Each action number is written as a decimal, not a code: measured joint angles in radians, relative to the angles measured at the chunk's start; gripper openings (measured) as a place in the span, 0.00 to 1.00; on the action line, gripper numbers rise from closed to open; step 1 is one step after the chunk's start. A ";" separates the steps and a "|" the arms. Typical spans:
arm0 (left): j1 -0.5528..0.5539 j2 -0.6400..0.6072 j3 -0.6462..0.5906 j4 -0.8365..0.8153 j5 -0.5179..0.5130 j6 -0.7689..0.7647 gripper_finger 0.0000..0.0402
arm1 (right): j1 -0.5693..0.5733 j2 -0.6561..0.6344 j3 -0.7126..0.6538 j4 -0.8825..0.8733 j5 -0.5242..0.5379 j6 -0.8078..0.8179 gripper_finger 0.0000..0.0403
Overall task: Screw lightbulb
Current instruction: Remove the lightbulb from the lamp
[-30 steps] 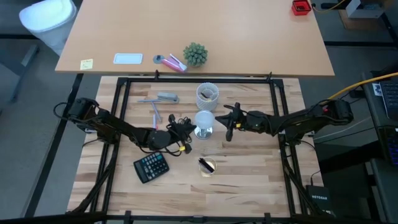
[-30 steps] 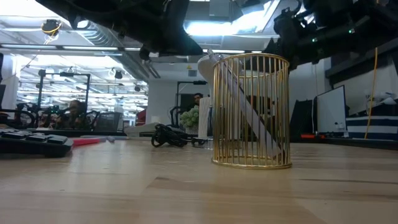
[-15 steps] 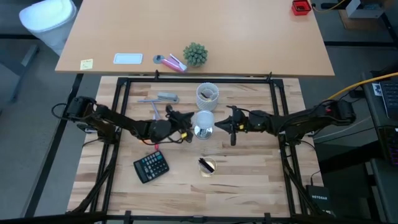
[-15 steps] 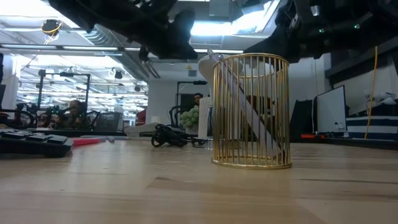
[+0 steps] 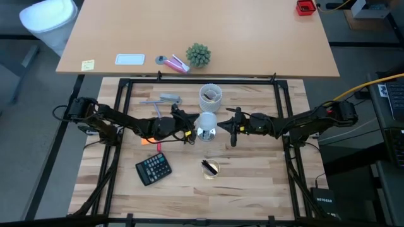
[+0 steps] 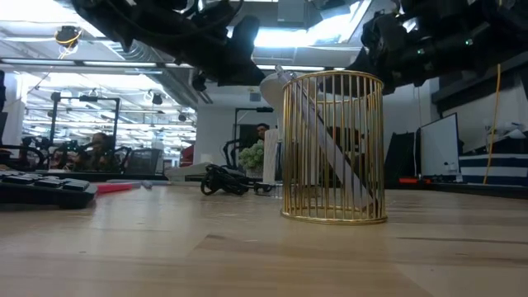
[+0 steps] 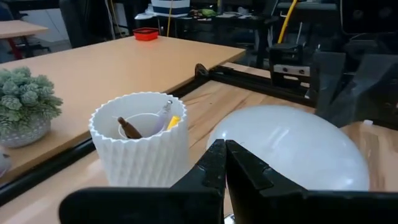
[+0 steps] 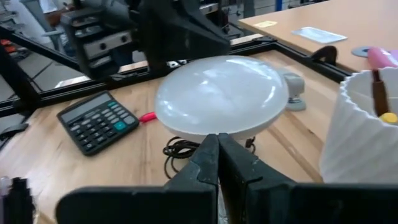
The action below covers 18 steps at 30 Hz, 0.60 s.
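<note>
The white lightbulb (image 5: 207, 120) stands upright in the round silver socket (image 5: 205, 133), whose black cord (image 5: 180, 135) trails toward the table's left. The bulb fills the left wrist view (image 7: 292, 146) and the right wrist view (image 8: 221, 93). My left gripper (image 5: 189, 129) is shut, its tips level at the bulb's left side (image 7: 224, 155). My right gripper (image 5: 222, 126) is shut, its tips level at the bulb's right side (image 8: 217, 146). My left gripper's shut fingertips (image 7: 214, 158) stand right at the bulb's lower left side; I cannot tell whether they touch it. My right gripper's shut fingertips (image 8: 210, 149) stand right at the bulb's lower right edge; I cannot tell whether they touch it.
A white ribbed cup (image 5: 210, 96) with pens stands just beyond the bulb. A black calculator (image 5: 153, 169) and a gold wire cup (image 5: 210, 168) stand nearer the front edge. A red marker (image 5: 146, 140) and grey tools (image 5: 167, 99) lie to the left.
My left gripper has gone toward the table's far edge, up to the bulb's left side, uncovering the red marker. The bulb and socket have stayed in place.
</note>
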 joint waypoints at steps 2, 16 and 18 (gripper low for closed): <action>-0.007 0.000 0.000 -0.010 -0.002 -0.013 0.01 | 0.000 0.000 0.000 -0.001 0.018 0.000 0.01; -0.069 -0.002 0.002 -0.017 0.012 -0.073 0.01 | -0.001 0.009 -0.001 0.007 0.150 -0.034 0.01; -0.076 -0.001 0.002 -0.012 0.012 -0.069 0.01 | -0.001 0.019 0.000 0.007 0.173 -0.042 0.01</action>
